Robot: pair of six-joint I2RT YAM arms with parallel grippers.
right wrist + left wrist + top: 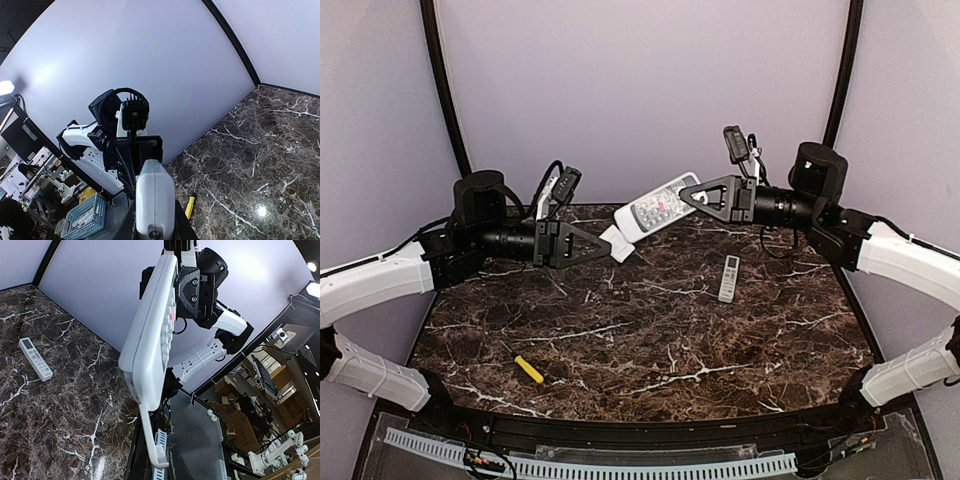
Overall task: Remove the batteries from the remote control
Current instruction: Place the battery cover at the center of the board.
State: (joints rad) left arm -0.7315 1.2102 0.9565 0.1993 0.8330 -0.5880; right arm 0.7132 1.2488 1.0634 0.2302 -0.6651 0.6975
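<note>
My right gripper is shut on the upper end of a white remote control, holding it tilted in the air above the back of the table. In the right wrist view the remote stands edge-on between the dark fingers. A thin white battery cover hangs off the remote's lower end, and the tip of my left gripper is closed on it. The left wrist view shows the remote close up with the cover trailing below; that gripper's dark fingertips show at the bottom edge there. The batteries are hidden.
A smaller white remote lies on the dark marble table right of centre, also the small remote in the left wrist view. A yellow-handled screwdriver lies near the front left, the same screwdriver showing in the right wrist view.
</note>
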